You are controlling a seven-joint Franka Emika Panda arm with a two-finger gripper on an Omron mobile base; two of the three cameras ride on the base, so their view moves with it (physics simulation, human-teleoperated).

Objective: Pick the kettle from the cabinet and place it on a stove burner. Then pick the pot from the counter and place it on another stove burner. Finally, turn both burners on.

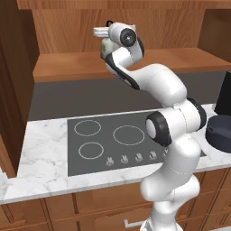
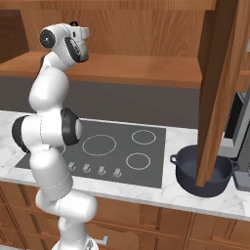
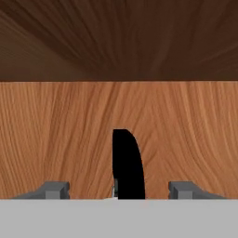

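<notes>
The gripper [image 3: 118, 189] is up inside the cabinet [image 1: 135, 63], fingers [image 3: 56, 189] apart on either side of the kettle's black loop handle [image 3: 126, 162]; the kettle [image 1: 106, 47] sits on the shelf board, mostly hidden behind the wrist. I'd judge the risk is that the thin handle slips or twists between the pads as they close, so the kettle swings and knocks the shelf edge on its way out. Below, the dark cooktop [image 1: 113, 135] lies bare in the white marble counter [image 1: 40, 158], and the pot [image 2: 188, 171] waits on the counter at its right end, partly behind an open cabinet door [image 2: 219, 88].
</notes>
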